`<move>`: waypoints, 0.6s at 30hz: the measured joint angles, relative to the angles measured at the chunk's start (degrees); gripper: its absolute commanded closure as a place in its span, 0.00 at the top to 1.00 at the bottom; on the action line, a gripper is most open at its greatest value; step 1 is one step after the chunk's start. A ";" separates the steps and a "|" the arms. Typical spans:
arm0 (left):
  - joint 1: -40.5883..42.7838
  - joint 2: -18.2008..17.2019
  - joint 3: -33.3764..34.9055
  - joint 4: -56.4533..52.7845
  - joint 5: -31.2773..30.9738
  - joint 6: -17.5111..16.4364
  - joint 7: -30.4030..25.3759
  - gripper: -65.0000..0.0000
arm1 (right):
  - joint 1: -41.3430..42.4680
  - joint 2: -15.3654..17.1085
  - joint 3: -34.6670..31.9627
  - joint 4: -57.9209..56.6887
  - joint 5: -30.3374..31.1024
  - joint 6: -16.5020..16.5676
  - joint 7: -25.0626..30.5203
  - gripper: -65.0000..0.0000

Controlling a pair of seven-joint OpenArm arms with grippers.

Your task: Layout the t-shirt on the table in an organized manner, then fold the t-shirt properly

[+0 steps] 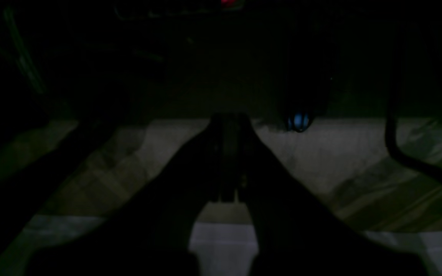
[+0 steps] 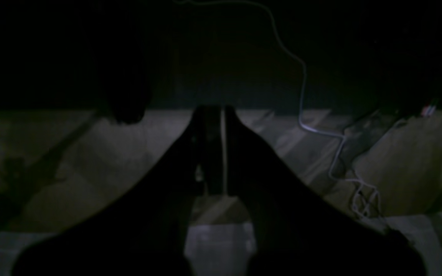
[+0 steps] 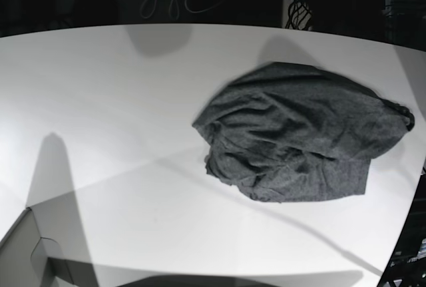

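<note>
1. In the base view, the table [image 3: 120,100] fills almost the whole frame: a plain white top with a curved far edge along the upper part of the frame and a curved edge at the lower right.
2. The t-shirt [image 3: 299,134] lies crumpled in a rounded heap at the right centre of the base frame, resting on the table and reaching close to its right edge. You will see deep creases across it; the sleeves and neck cannot be told apart.
3. A grey box corner [image 3: 26,254] sits at the lower left of the base frame, well apart from the t-shirt.
4. The left gripper [image 1: 228,161] stands at the centre of the dim left wrist view. Its fingers [image 1: 221,153] are pressed together with nothing between them. The t-shirt does not appear in this view.
5. The right gripper [image 2: 213,153] stands at the centre of the dim right wrist view, its fingers [image 2: 205,145] brought together, with only a thin pale slit showing beside them, and empty. The t-shirt does not appear here either.
6. Neither gripper shows in the base view, so you cannot tell how far the fingers stand from the t-shirt.
</note>
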State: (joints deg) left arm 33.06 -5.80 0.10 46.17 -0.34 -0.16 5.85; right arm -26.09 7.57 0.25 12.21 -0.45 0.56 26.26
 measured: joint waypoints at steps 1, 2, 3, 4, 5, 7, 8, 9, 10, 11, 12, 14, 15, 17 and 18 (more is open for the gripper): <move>0.74 -0.31 0.00 1.05 0.02 0.09 0.09 0.00 | -0.44 0.31 0.02 0.00 0.00 0.00 0.44 0.00; 1.44 -0.72 -0.07 2.01 0.02 0.11 0.13 0.00 | -0.92 0.66 0.02 -0.02 0.02 -0.02 1.51 0.00; 2.19 -0.94 -0.09 2.91 0.00 0.13 0.13 0.00 | -1.42 1.01 0.09 -0.02 0.02 -0.02 2.95 0.00; 2.80 -1.05 -0.20 3.76 0.00 0.20 0.20 0.00 | -1.86 1.16 0.13 0.00 0.04 -0.04 4.24 0.00; 3.54 -1.05 -0.26 4.74 -0.02 0.22 0.11 0.00 | -2.43 1.16 0.13 0.04 0.24 -0.02 5.79 0.00; 4.85 -1.01 -0.11 6.93 0.00 0.20 0.37 0.00 | -3.74 1.11 0.11 0.09 -0.02 0.00 10.10 0.00; 5.66 -1.05 0.00 8.37 0.00 0.17 0.28 0.00 | -4.57 1.18 0.11 0.09 -0.04 -0.02 12.55 0.00; 6.49 -1.14 0.00 9.81 0.00 0.20 0.09 0.00 | -5.53 1.33 0.11 0.09 0.00 -0.02 15.32 0.00; 7.30 -1.36 0.00 11.28 0.02 0.20 0.13 0.00 | -6.69 1.62 0.11 0.09 -0.02 -0.02 18.69 0.00; 8.22 -1.55 -0.07 12.83 -0.11 0.20 0.26 0.00 | -7.78 1.81 0.11 0.07 0.02 -0.02 22.16 0.00; 9.16 -1.81 -0.11 14.38 -0.15 0.20 0.13 0.00 | -9.03 1.99 0.13 0.07 -0.02 -0.02 26.38 0.00; 11.13 -1.99 -0.11 17.62 -0.17 0.44 0.33 0.00 | -11.23 2.08 0.13 0.07 0.00 -0.04 34.10 0.00; 11.87 -1.97 -0.11 19.02 -0.15 0.42 0.48 0.00 | -12.07 2.01 0.13 0.04 0.00 -0.04 37.29 0.00; 13.27 -1.95 -0.09 21.84 -0.17 0.39 0.37 0.00 | -13.55 1.97 0.13 0.02 0.00 -0.04 43.56 0.00; 14.03 -1.95 -0.09 23.34 -0.17 0.39 0.39 0.00 | -14.10 1.99 0.13 0.02 -0.07 -0.20 46.16 0.00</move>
State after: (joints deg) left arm 47.09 -7.75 0.01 69.52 -0.51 0.23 6.24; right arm -40.18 9.56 0.38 12.23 -0.51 0.36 72.42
